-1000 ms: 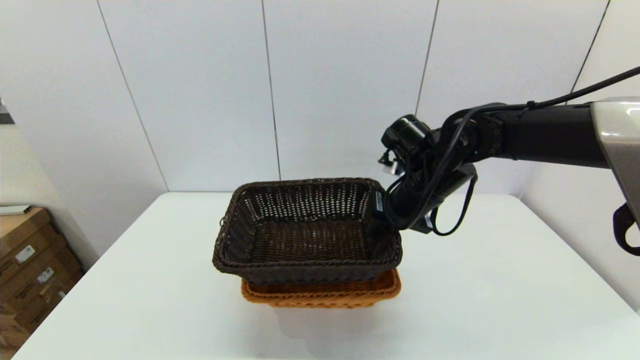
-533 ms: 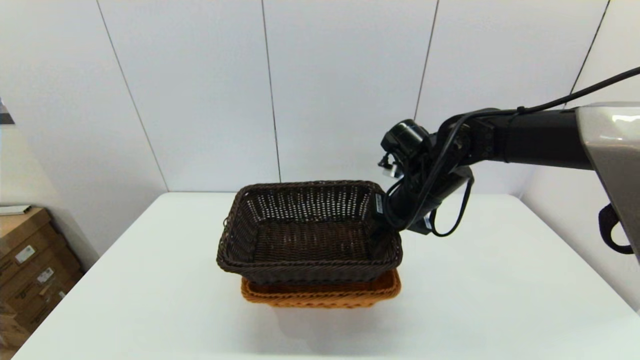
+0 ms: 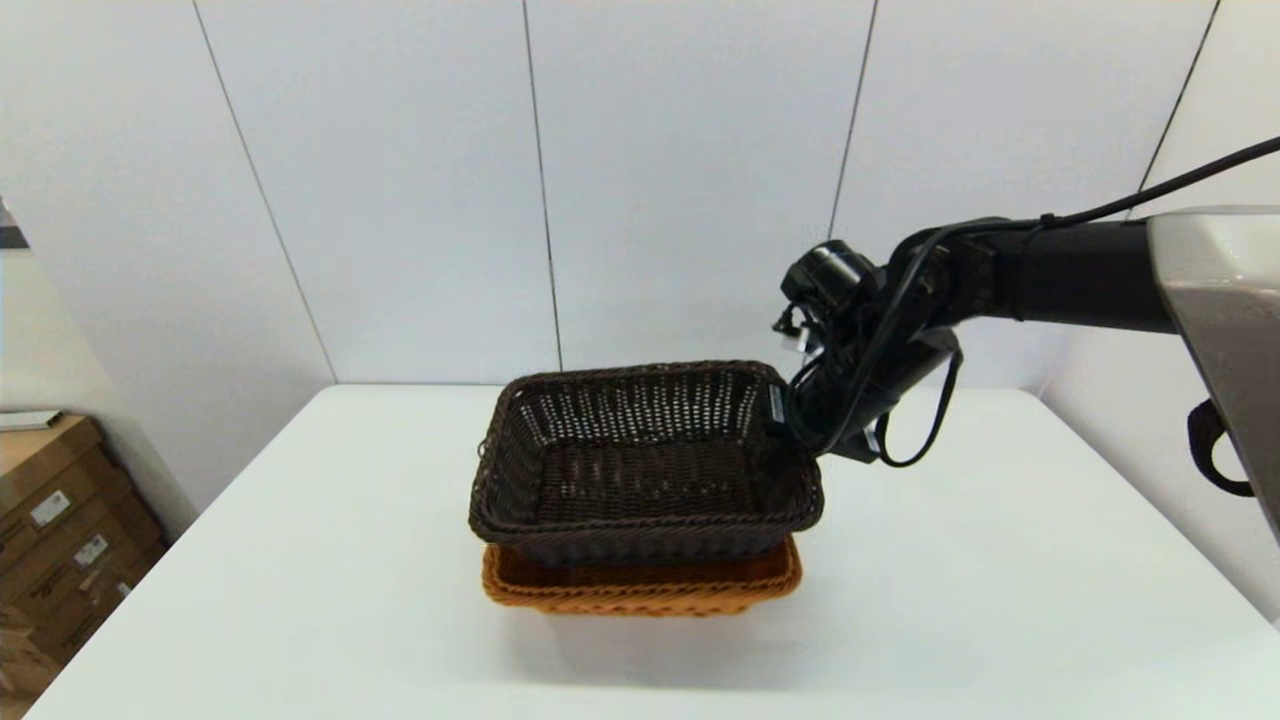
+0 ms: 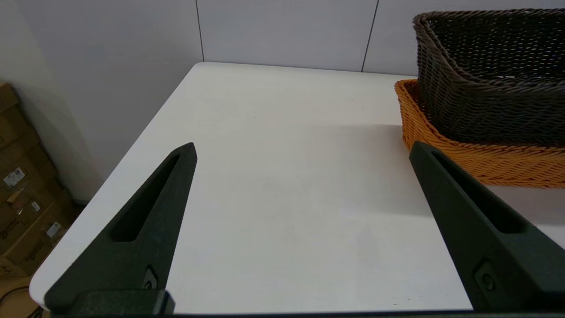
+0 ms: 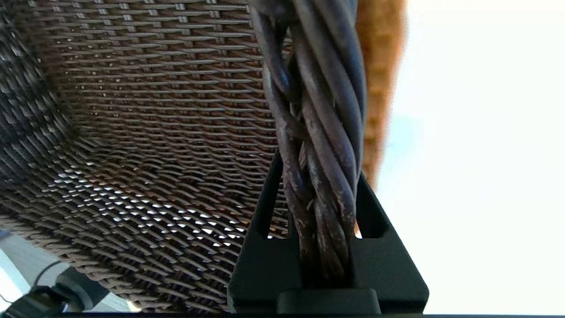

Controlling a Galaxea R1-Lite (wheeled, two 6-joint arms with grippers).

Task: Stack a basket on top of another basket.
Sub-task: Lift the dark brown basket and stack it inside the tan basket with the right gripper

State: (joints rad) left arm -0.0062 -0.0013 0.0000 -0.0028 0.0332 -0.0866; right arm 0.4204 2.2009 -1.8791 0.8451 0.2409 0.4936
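The dark brown basket (image 3: 645, 460) hangs directly over the orange basket (image 3: 640, 590), and its base dips inside the orange rim. My right gripper (image 3: 792, 432) is shut on the dark basket's right rim. In the right wrist view the twisted rim (image 5: 322, 132) is clamped between the fingers of that gripper (image 5: 318, 176), and a strip of the orange basket (image 5: 375, 88) shows behind it. My left gripper (image 4: 303, 148) is open and holds nothing, held up at the table's near edge to the left of both baskets. From there the dark basket (image 4: 485, 88) sits lowered into the orange one (image 4: 485, 163).
The white table (image 3: 1000, 600) reaches around the stack on all sides. Cardboard boxes (image 3: 60, 520) stand on the floor beyond the table's left edge. A panelled wall rises behind the far edge.
The right gripper has carried the dark basket a little to the right and lower, so it lines up more closely over the orange basket. The orange basket has not moved.
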